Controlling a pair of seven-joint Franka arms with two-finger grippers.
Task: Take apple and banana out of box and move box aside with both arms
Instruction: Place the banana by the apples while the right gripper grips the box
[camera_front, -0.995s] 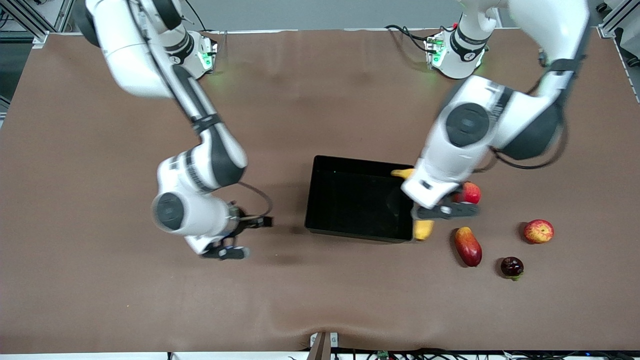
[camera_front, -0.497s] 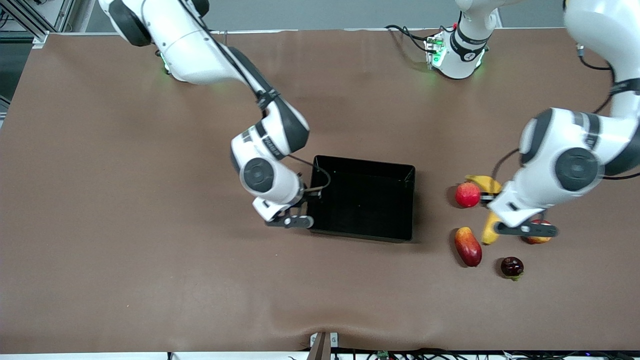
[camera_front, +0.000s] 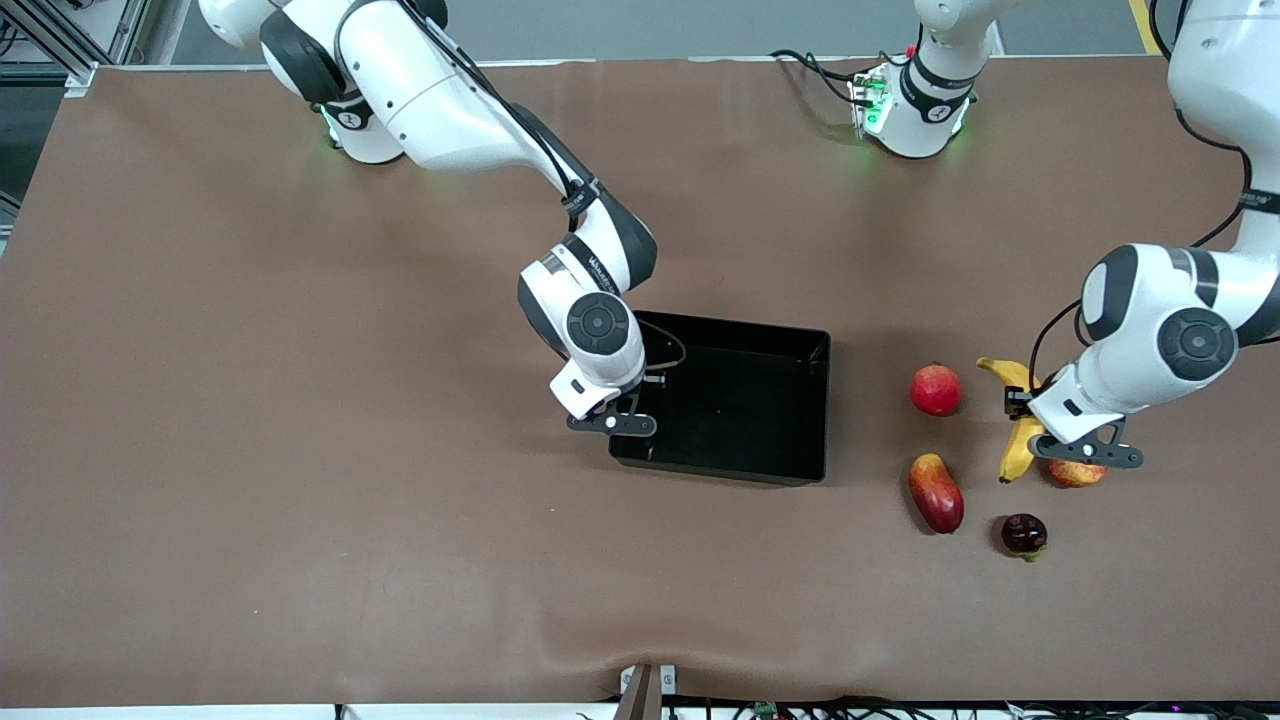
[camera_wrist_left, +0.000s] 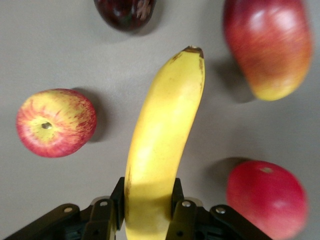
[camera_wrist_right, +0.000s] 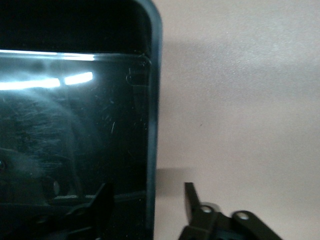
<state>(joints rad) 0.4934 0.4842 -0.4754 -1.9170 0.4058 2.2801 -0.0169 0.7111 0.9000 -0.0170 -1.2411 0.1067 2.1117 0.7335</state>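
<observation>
My left gripper (camera_front: 1018, 402) is shut on the yellow banana (camera_front: 1014, 450) and holds it low over the table among the loose fruits. In the left wrist view the banana (camera_wrist_left: 165, 140) sticks out from between the fingers (camera_wrist_left: 182, 210). The streaked apple (camera_front: 1075, 474) lies beside the banana, partly under my left hand, and shows whole in the left wrist view (camera_wrist_left: 56, 122). The black tray (camera_front: 730, 325) sits mid-table, empty. My right gripper (camera_front: 630, 400) is open astride the tray's wall (camera_wrist_right: 152, 125) at the right arm's end, one finger inside and one outside.
A plain red round fruit (camera_front: 936, 390), a red-orange mango (camera_front: 936, 492) and a small dark fruit (camera_front: 1023, 534) lie between the tray and the left arm's end. They also show around the banana in the left wrist view.
My left gripper carried the banana from the tray's edge toward the left arm's end, to beside the apple. My right gripper moved from the bare table to the tray's wall.
</observation>
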